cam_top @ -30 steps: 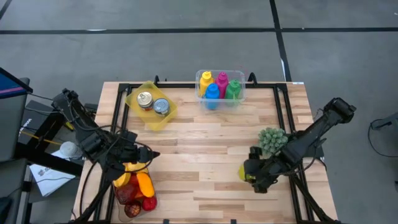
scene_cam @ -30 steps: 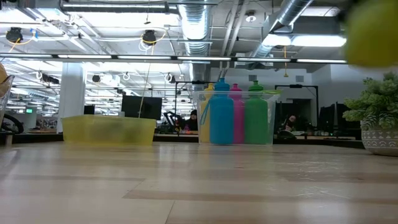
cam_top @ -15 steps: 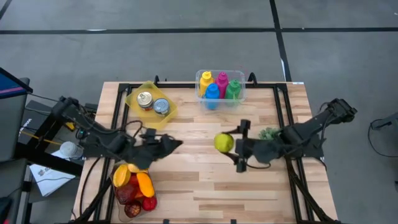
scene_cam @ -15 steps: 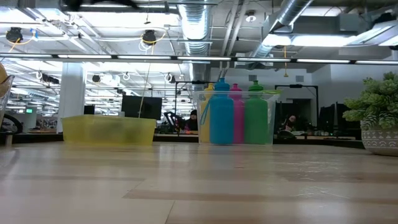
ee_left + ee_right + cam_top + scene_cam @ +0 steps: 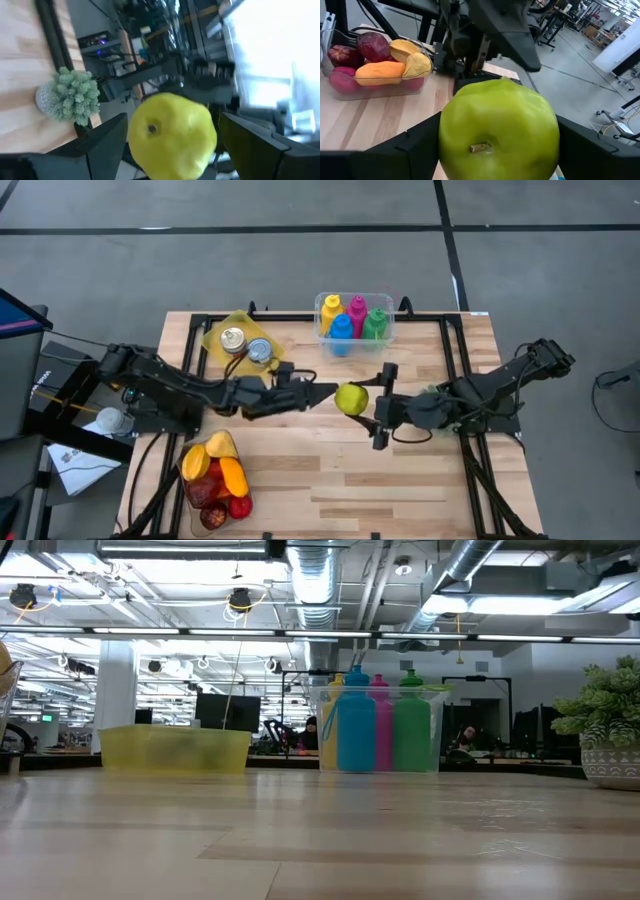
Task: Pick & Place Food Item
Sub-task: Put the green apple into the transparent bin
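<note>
A yellow-green apple (image 5: 351, 398) hangs in the air over the middle of the table, held by my right gripper (image 5: 364, 404), which is shut on it and reaches in from the right. My left gripper (image 5: 322, 393) comes from the left and is open. In the left wrist view its fingers (image 5: 107, 142) stand on either side of the apple (image 5: 172, 134); I cannot tell whether they touch it. The low view shows neither the grippers nor the apple. My right gripper pinches the apple by its two opposite sides (image 5: 451, 135) between its two fingers (image 5: 415, 152). The fingers lie level and come from the table's right. The apple is lifted clear of the table, its stem end (image 5: 481, 147) facing back toward the wrist.
A clear container of fruit (image 5: 214, 478) stands at the near left. A yellow tray with two cans (image 5: 243, 348) and a clear bin of coloured bottles (image 5: 353, 320) sit at the far side. A small potted plant (image 5: 432, 394) is partly behind my right arm.
My right gripper has risen from the near right of the table with the apple and carried it left to the middle, lifted clear. My left arm has swung from over the fruit container toward the middle and reached out level until its fingers flank the apple.
</note>
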Controlling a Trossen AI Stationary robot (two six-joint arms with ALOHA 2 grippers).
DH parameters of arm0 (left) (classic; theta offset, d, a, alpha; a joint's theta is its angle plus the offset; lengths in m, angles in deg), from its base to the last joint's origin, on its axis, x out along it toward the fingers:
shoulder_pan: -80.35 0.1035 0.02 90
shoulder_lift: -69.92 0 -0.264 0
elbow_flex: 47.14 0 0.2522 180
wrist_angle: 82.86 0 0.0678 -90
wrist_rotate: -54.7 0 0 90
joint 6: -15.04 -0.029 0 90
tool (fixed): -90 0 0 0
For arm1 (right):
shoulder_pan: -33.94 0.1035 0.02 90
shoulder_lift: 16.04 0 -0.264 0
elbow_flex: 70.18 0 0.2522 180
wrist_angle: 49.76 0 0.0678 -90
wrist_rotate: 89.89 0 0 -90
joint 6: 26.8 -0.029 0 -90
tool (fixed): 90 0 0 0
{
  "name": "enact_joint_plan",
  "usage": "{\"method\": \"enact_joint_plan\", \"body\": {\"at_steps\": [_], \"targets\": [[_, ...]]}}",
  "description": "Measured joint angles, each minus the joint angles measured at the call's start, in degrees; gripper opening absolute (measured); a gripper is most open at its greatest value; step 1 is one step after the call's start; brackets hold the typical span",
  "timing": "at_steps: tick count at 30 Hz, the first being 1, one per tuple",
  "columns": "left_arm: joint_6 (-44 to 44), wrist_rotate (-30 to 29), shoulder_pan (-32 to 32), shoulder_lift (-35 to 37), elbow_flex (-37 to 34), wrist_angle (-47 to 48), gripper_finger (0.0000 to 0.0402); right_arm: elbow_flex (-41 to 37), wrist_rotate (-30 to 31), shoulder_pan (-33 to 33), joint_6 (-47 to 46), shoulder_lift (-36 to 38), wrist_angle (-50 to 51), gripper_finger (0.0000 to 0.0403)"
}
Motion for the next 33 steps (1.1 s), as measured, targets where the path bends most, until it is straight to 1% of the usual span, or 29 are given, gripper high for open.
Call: {"method": "enact_joint_plan", "body": {"at_steps": [3,6,10,13,16,18,22,26,29,33], "targets": [[-4.80,4.78,1.18,-0.31,0.00,-0.73,0.0301,0.00,0.04,-0.04,0.00,0.00,0.00,0.0315],[-8.59,7.23,1.69,-0.31,0.00,-0.73,0.0301,0.00,0.02,-0.04,0.13,0.02,-0.02,0.0315],[-12.23,7.60,1.70,-0.31,0.00,-1.60,0.0301,0.00,0.02,-0.02,2.13,0.02,-1.08,0.0315],[-13.79,9.38,1.99,-0.30,0.00,-3.22,0.0301,0.00,0.02,-0.11,4.28,0.02,-2.98,0.0315],[-14.69,9.73,2.03,-0.24,0.00,-3.64,0.0301,0.00,-0.05,-0.71,5.80,0.04,-4.19,0.0315],[-14.97,9.61,2.05,-0.24,0.00,-4.11,0.0301,0.00,-1.13,-1.65,5.79,0.11,-4.32,0.0315],[-19.19,9.16,2.07,-0.15,0.00,-4.06,0.0301,0.00,-2.63,-3.04,5.83,0.20,-5.62,0.0316],[-19.34,9.47,2.61,-0.09,0.00,-4.17,0.0301,-0.04,-3.50,-3.91,7.39,0.20,-6.88,0.0316],[-18.47,10.36,3.12,-0.06,0.00,-4.19,0.0301,-0.04,-5.58,-4.69,7.54,0.23,-7.77,0.0316],[-18.35,12.09,3.17,-0.02,0.00,-4.64,0.0301,-0.04,-6.19,-4.85,10.07,0.20,-10.14,0.0316]]}}
